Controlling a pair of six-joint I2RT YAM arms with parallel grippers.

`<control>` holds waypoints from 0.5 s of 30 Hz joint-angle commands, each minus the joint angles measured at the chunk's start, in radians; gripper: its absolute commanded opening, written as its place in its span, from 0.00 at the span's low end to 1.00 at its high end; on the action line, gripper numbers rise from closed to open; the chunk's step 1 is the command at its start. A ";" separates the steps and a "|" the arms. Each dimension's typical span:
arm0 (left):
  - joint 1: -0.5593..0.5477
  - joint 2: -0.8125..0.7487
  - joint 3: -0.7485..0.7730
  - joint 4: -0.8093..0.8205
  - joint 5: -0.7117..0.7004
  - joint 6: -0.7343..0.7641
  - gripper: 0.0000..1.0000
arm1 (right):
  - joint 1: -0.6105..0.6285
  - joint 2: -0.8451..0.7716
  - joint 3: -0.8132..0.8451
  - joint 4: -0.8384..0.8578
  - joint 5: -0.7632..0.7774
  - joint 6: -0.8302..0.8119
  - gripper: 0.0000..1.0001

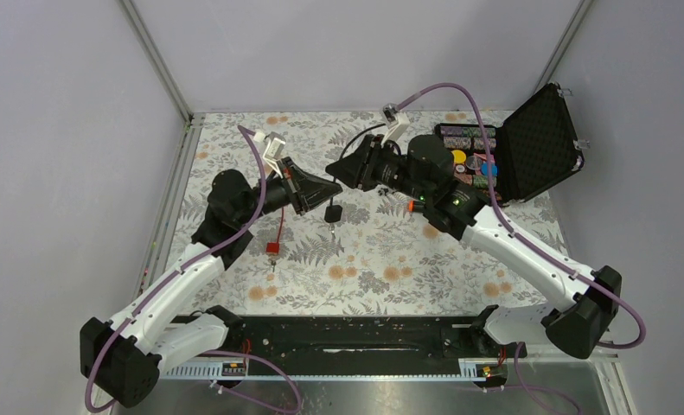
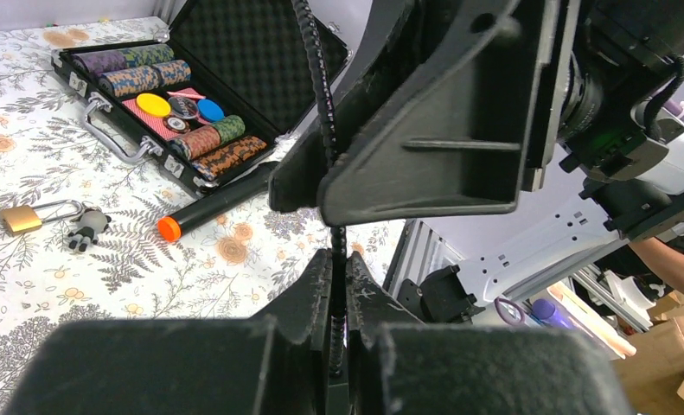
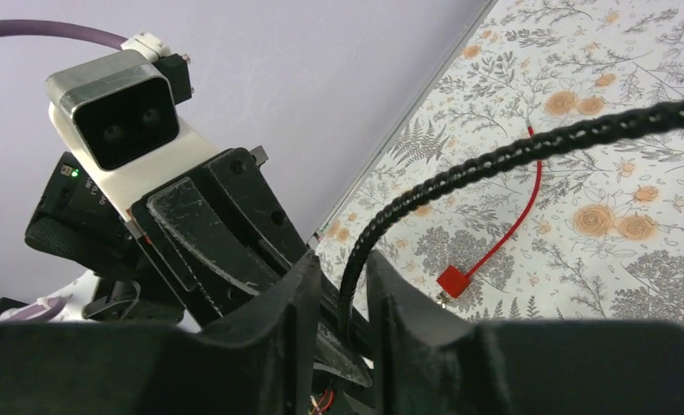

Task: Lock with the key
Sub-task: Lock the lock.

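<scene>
Black wire (image 3: 528,149) is pinched tight in my left end effector (image 2: 338,259). My right end effector (image 3: 345,268) has its fingers a bit apart, with the same wire between them. A small toy figure lies on the flowery surface (image 2: 61,294), just beside a brass padlock (image 2: 18,218).

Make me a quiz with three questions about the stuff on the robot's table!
1. The poker chip case is: A) shut B) upside down C) open
2. Where is the brass padlock? A) inside the case B) on the table beside the toy figure C) in a hand
3. What colour is the small block lying on the table? A) blue B) red C) green

Answers: 1 C, the chips inside show. 2 B, it lies on the table right next to the toy figure. 3 B, it is bright red.
</scene>
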 commanded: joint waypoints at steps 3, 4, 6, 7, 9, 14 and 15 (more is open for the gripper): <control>-0.003 -0.013 0.022 0.071 0.018 0.028 0.29 | 0.002 0.026 0.058 0.076 -0.030 0.025 0.01; -0.003 -0.013 0.025 0.052 0.003 0.039 0.42 | 0.002 0.024 0.060 0.075 -0.018 0.023 0.00; -0.003 -0.012 0.033 -0.013 -0.013 0.073 0.70 | 0.002 0.023 0.063 0.065 0.009 0.014 0.00; -0.005 -0.009 0.032 -0.029 -0.018 0.087 0.76 | 0.002 0.024 0.069 0.054 0.031 0.011 0.00; -0.009 -0.001 0.019 -0.068 -0.031 0.131 0.82 | 0.002 0.029 0.082 0.038 0.071 0.000 0.00; -0.013 0.009 -0.030 -0.067 -0.056 0.142 0.83 | 0.002 0.041 0.105 0.016 0.129 -0.031 0.00; -0.014 0.007 -0.039 -0.056 -0.059 0.142 0.82 | 0.002 0.043 0.108 0.010 0.134 -0.033 0.00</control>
